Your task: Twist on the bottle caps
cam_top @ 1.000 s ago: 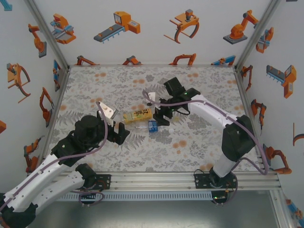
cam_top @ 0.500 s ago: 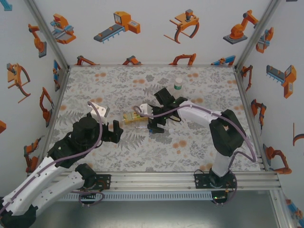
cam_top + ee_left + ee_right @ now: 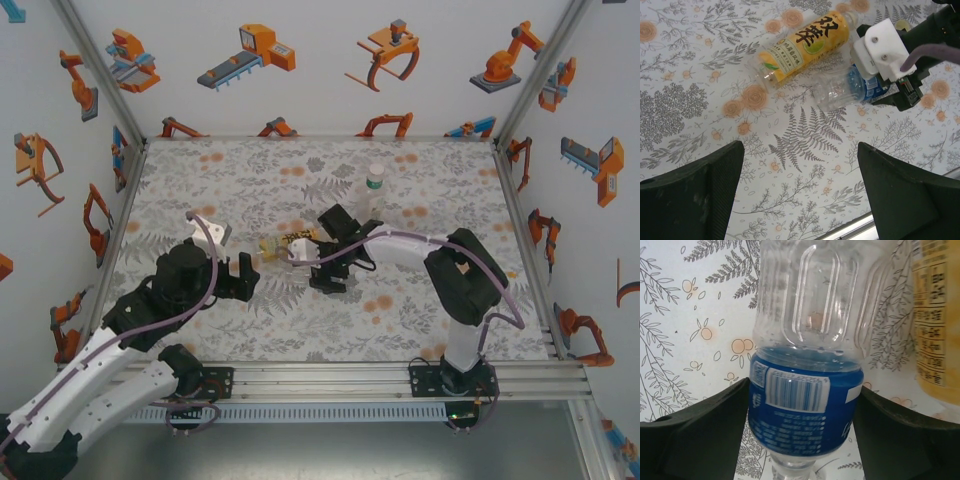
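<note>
Grasp step: your right claw (image 3: pixel 802 390) straddles the clear bottle (image 3: pixel 807 315), lying on the bench (image 3: pixel 200 180) by the yellow bottle (image 3: pixel 805 42); grip unclear. Left claw (image 3: pixel 800 150) open, empty. Next probably: clamp, upright it.

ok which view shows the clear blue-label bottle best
Right wrist: the clear bottle sits close up, blue label and barcode plain, jaws flanking it. Left wrist shows it beside the yellow bottle, partly covered by the right arm. Top view: mostly hidden.
</note>
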Robot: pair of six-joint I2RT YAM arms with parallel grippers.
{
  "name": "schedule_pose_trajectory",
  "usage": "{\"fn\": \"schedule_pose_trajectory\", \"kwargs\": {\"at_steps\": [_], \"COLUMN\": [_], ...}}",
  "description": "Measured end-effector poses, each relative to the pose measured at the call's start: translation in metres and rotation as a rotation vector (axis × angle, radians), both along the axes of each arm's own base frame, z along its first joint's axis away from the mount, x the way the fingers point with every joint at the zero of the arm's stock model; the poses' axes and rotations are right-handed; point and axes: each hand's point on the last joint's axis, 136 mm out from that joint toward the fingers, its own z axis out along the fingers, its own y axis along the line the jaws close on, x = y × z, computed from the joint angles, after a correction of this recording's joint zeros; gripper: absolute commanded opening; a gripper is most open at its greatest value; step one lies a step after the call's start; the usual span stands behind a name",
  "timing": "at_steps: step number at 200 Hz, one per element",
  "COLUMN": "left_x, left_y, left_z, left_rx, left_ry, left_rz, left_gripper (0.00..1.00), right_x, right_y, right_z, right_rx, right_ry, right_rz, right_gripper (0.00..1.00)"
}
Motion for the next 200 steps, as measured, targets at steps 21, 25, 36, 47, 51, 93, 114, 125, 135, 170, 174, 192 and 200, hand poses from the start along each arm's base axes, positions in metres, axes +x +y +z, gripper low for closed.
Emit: {"fn": "schedule_pose_trajectory", "kwargs": {"at_steps": [21,25,36,47,51,93,114,125,135,170,174,192,200], "left_x": [0.002,0.002,0.002,0.003,0.003,0.002,-0.001,-0.004,-0.007,-0.020,-0.022,-0.028,-0.030], "left_y": [-0.001,-0.001,-0.002,-0.003,-0.003,-0.019,-0.032,-0.040,-0.046,-0.072,-0.075,-0.085,-0.089], "left_z": [-0.004,-0.004,-0.006,-0.006,-0.007,-0.001,0.007,0.012,0.017,0.030,0.032,0.034,0.034], "left_rx": [0.002,0.002,0.001,-0.003,-0.003,-0.030,-0.046,-0.061,-0.075,-0.126,-0.132,-0.146,-0.150], "left_ry": [0.019,0.020,0.028,0.034,0.037,0.081,0.095,0.101,0.105,0.138,0.143,0.166,0.173], "left_rz": [-0.001,0.000,-0.003,-0.007,-0.009,-0.081,-0.150,-0.194,-0.236,-0.394,-0.410,-0.469,-0.489], "left_gripper": [0.86,0.86,0.86,0.86,0.86,0.85,0.84,0.84,0.83,0.80,0.80,0.79,0.79], "right_x": [-0.002,-0.002,-0.004,-0.009,-0.011,-0.041,-0.054,-0.062,-0.072,-0.104,-0.107,-0.118,-0.121], "right_y": [0.002,0.002,0.000,-0.002,-0.004,-0.013,-0.016,-0.019,-0.023,-0.035,-0.036,-0.039,-0.040], "right_z": [0.001,0.001,0.002,0.003,0.004,0.048,0.078,0.091,0.101,0.126,0.129,0.141,0.145], "right_rx": [0.006,0.006,0.005,-0.001,-0.004,0.023,0.049,0.058,0.067,0.086,0.088,0.090,0.090], "right_ry": [-0.019,-0.025,-0.043,-0.061,-0.070,-0.227,-0.340,-0.402,-0.448,-0.612,-0.628,-0.711,-0.739], "right_rz": [0.008,0.007,0.009,0.017,0.020,0.094,0.133,0.154,0.181,0.288,0.300,0.343,0.358], "right_gripper": [0.58,0.57,0.55,0.55,0.54,0.50,0.49,0.48,0.45,0.40,0.39,0.38,0.38]}}
